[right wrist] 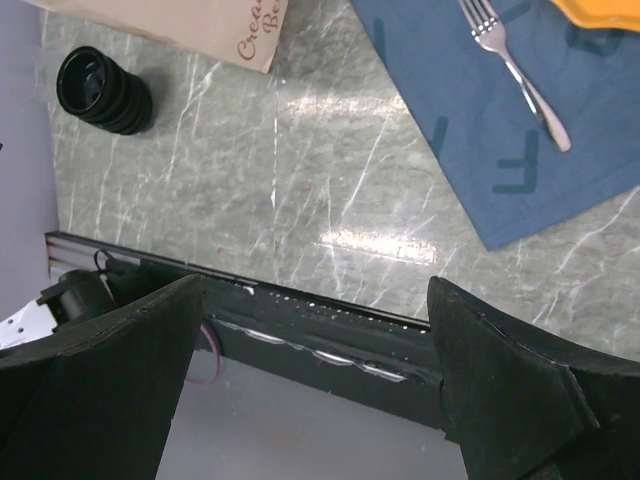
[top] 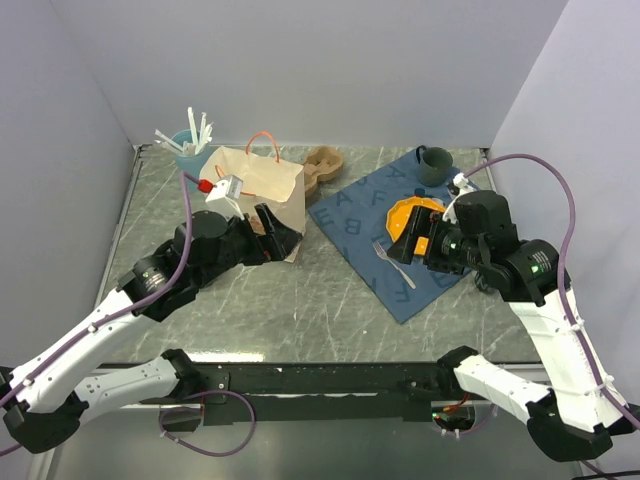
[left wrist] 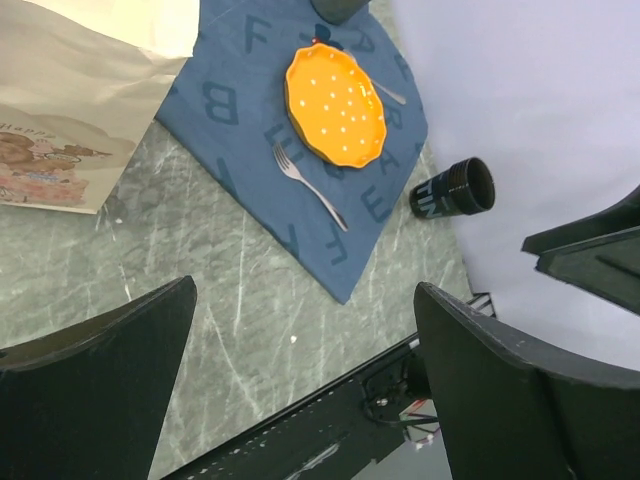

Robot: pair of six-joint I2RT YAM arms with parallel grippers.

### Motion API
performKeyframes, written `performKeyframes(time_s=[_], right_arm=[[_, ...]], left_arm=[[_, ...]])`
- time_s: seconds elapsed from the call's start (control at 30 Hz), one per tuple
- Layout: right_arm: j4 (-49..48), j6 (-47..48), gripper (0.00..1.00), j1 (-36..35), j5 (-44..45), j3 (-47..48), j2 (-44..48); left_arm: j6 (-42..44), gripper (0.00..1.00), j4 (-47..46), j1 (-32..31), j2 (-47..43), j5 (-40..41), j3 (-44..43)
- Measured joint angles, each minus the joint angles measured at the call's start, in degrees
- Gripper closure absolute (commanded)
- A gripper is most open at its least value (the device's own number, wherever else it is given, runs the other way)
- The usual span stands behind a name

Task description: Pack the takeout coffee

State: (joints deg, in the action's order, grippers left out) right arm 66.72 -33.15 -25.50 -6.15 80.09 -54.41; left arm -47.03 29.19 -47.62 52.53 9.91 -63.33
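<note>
The takeout coffee (right wrist: 103, 92), a small black ribbed cup, stands on the table near the left wall in the right wrist view. A similar black cup (left wrist: 455, 190) with pale lettering stands upright by the right wall in the left wrist view. The arms hide both in the top view. The paper bag (top: 255, 185) stands at the back left and also shows in the left wrist view (left wrist: 80, 90). My left gripper (top: 283, 238) is open and empty beside the bag's front right corner. My right gripper (top: 408, 248) is open and empty over the blue mat.
A blue lettered mat (top: 365, 215) holds an orange plate (top: 412, 212) and a fork (top: 392, 262). A teal mug (top: 433, 165) stands at its far corner. A light-blue cup of white sticks (top: 190, 150) stands behind the bag, with a cardboard cup carrier beside it. White walls enclose three sides.
</note>
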Motion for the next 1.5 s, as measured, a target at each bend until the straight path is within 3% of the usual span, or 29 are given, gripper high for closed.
performKeyframes(time_s=[0.17, 0.3, 0.43, 0.57, 0.67, 0.73, 0.83, 1.07, 1.4, 1.5], right_arm=[[0.5, 0.7, 0.00, 0.0, 3.5, 0.3, 0.2], [3.7, 1.5, 0.00, 0.0, 14.4, 3.2, -1.4], [6.3, 3.3, 0.07, 0.6, 27.0, 7.2, -6.8], [5.6, 8.0, 0.13, 5.6, 32.7, 9.2, -12.4], [3.2, 12.0, 0.17, 11.7, 31.6, 8.2, -16.3], [2.0, 14.0, 0.28, 15.3, 30.1, 6.7, -17.2], [1.1, 16.9, 0.35, 19.9, 27.3, 5.2, -18.1], [-1.3, 23.0, 0.50, 25.0, 21.0, 4.5, -21.9], [-1.9, 24.1, 0.60, 35.9, 18.1, 2.6, -27.5], [-2.1, 24.0, 0.68, 37.1, 17.4, 1.6, -28.1]], left_arm=[[1.4, 0.03, 0.0, 0.0, 0.4, -0.9, 0.0], [2.4, 0.03, -0.1, 0.0, 0.4, -1.7, 0.0], [2.9, 0.03, -1.2, 0.0, 0.4, -3.0, 0.1], [2.9, 0.03, -2.2, 0.0, 0.5, -4.6, 0.6], [3.0, 0.03, -2.4, 0.0, 0.6, -5.7, 0.8], [3.3, 0.03, -2.5, 0.0, 0.6, -6.3, 0.8], [4.0, 0.03, -2.7, 0.0, 0.6, -6.8, 0.8], [4.5, 0.03, -3.4, 0.0, -0.2, -7.0, 1.8], [6.2, 0.03, -3.3, 0.0, -1.0, -5.4, 2.8], [7.0, 0.03, -3.2, 0.0, -2.2, -5.4, 4.4]])
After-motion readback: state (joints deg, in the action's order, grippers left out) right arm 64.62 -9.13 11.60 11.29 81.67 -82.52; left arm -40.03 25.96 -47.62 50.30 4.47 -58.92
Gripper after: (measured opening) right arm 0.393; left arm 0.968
